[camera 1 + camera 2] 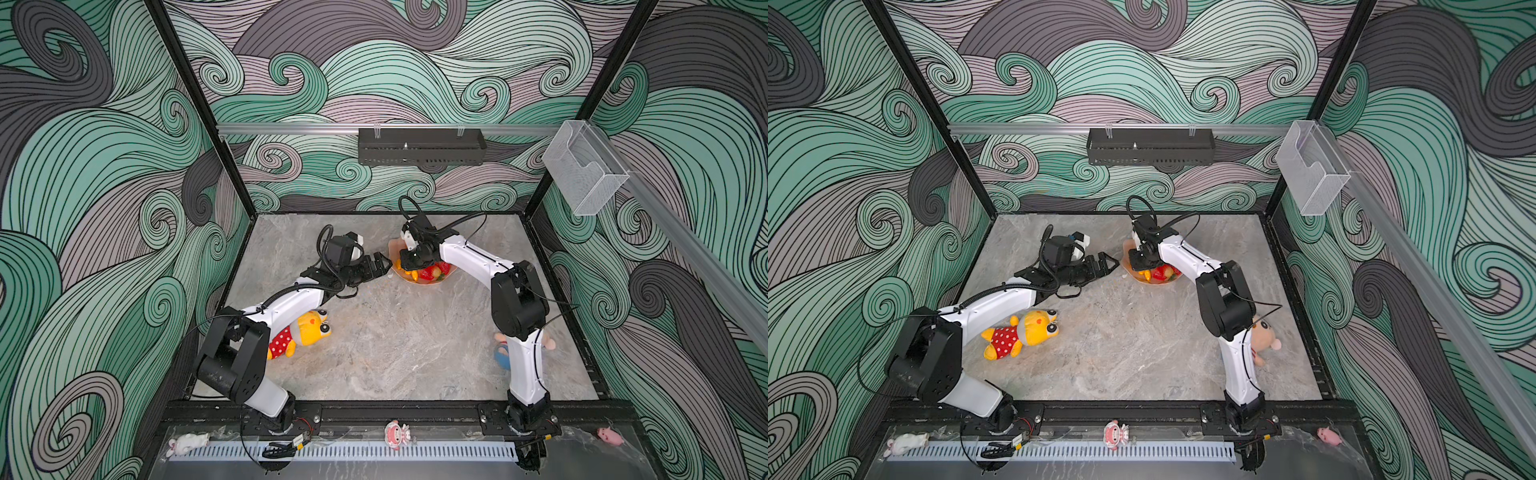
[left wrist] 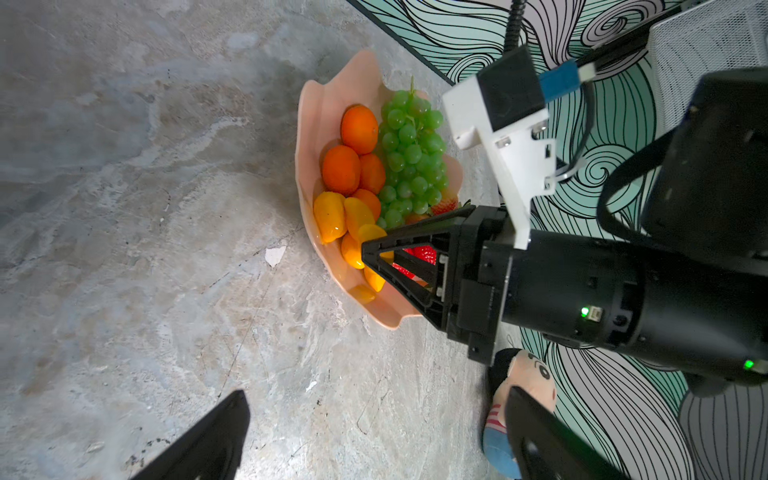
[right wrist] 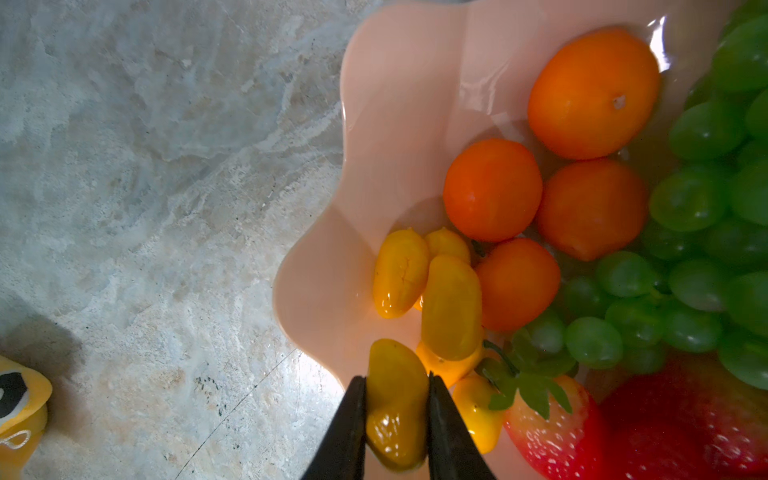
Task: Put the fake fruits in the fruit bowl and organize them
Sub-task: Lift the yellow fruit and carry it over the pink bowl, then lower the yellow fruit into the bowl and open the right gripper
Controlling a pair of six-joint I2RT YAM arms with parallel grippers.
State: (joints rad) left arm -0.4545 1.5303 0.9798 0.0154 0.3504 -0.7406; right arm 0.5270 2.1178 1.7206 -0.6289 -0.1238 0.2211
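Fruit bowl [image 3: 407, 83]: peach-pink, scalloped rim; set on the table [image 1: 395, 353], toward 12 o'clock of its centre in both top views.
Contents: tangerines [image 3: 492, 191], grape bunch [image 2: 411, 158], strawberries [image 3: 552, 424], kumquats [image 3: 451, 307], all inside the bowl.
Right gripper [image 3: 395, 376]: over the bowl's 8 o'clock side; fingers narrow, clamped on held kumquat [image 3: 397, 419].
Left gripper [image 1: 1109, 262]: just beside the bowl at 9 o'clock; fingers spread wide.
Yellow plush toy [image 1: 307, 328]: on table, 8 o'clock.
Plush doll [image 1: 1264, 338]: 4 o'clock, partly behind right arm.

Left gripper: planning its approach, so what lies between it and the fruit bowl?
Only bare tabletop, from left gripper to fruit bowl, in the left wrist view.
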